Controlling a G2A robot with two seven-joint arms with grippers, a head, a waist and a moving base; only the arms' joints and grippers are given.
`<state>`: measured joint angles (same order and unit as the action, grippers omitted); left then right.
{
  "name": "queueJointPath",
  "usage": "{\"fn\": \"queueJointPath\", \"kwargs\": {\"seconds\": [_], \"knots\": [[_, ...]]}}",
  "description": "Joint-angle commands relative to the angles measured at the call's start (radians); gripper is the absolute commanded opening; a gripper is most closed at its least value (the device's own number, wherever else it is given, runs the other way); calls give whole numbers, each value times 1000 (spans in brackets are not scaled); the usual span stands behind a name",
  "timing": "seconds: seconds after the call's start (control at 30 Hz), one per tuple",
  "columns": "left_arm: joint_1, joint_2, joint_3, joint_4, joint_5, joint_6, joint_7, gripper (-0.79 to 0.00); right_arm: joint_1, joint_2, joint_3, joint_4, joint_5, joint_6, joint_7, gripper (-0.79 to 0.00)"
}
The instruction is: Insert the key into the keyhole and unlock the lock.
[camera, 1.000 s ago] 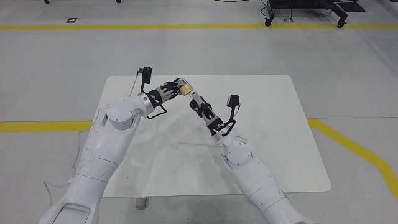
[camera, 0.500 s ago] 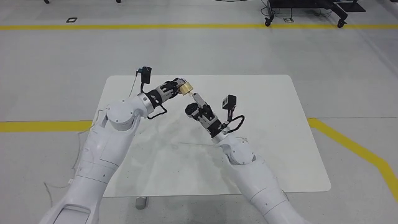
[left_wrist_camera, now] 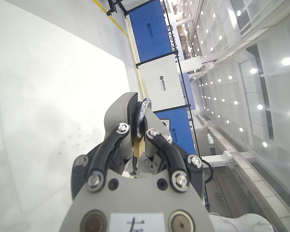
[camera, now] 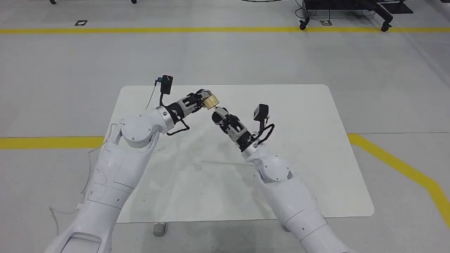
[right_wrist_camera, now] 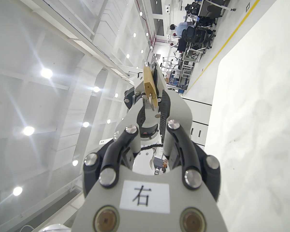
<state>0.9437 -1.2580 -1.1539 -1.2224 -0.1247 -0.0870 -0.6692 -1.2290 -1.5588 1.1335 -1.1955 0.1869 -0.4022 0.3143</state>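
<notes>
Above the table (camera: 316, 147), the right tool (camera: 216, 115) — closing on the key (right_wrist_camera: 150, 102) — has neared the lock (right_wrist_camera: 149, 83) the left tool (camera: 204, 99) grips.

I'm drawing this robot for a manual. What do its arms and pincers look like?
The left arm and right arm have glossy white shells with black wrist sections, a small black camera and looping black cable. The left pincer and right pincer have pale grey fingers with black ribbed pads, black link bars with silver screws, and a white label bearing one black character.

White table (camera: 309, 133), grey floor (camera: 232, 56), yellow lines (camera: 211, 29)
</notes>
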Motion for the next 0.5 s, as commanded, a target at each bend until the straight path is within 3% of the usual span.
{"fn": "queueJointPath", "kwargs": {"seconds": [0.0, 0.1, 0.27, 0.47], "knots": [[2, 0, -1, -2, 4, -1, 2, -785, 3, 0, -3, 3, -2, 2, -4, -650], [4, 1, 1, -6, 7, -1, 2, -785, 4, 0, -6, 5, -1, 0, -8, -785], [5, 1, 1, -9, 11, -4, 0, -785, 7, -2, -9, 10, 70, 8, 26, -785], [6, 1, -1, -10, -2, -18, -11, -785, 14, -7, 4, 30, 334, 72, 185, -785]]}}
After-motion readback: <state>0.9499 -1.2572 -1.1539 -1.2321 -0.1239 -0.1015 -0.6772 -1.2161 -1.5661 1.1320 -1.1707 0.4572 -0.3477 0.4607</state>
